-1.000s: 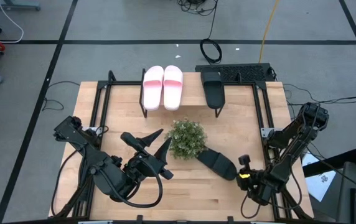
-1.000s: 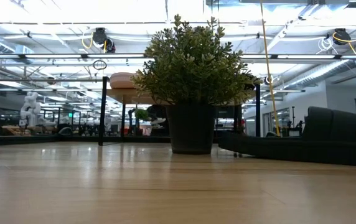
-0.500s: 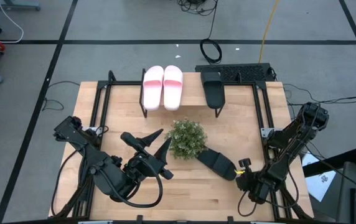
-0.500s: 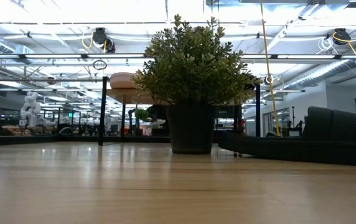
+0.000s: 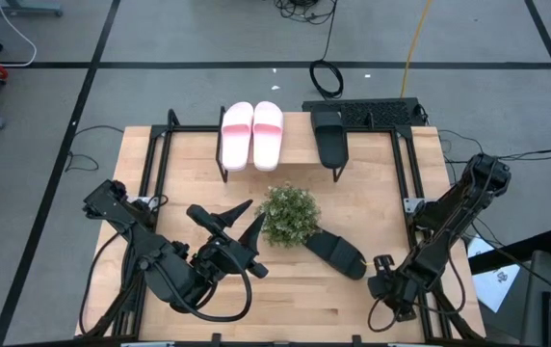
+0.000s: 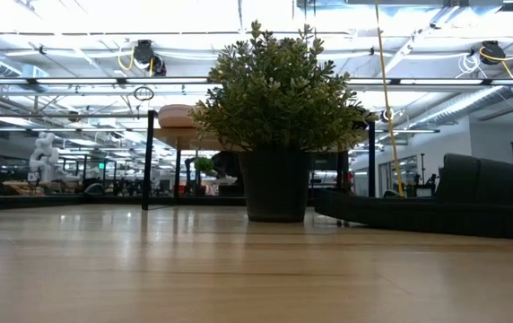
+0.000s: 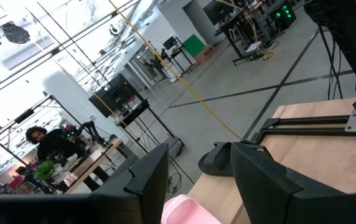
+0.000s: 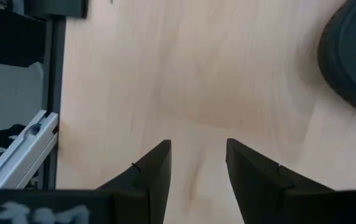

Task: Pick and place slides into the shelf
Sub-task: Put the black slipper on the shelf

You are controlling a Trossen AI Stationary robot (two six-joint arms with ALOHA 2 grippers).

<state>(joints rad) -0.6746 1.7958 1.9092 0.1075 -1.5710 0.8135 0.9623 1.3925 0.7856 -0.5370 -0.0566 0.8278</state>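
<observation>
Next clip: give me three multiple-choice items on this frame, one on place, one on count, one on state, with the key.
1. Where is the loose black slide?
A. on the tabletop beside the plant
B. on the shelf
C. on the floor

2. How many slides sit on the shelf?
A. one
B. three
C. four

3. The right tool is:
A. shut on a slide
B. open and empty
C. holding the plant

Key: A, it lies on the table by the plant; B, the pink pair plus one black slide; B, bare wood shows between its fingers.

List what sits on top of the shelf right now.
On the shelf: the pink pair at its left and one black slide toward its right. The other black slide lies on the table by the plant.
</observation>
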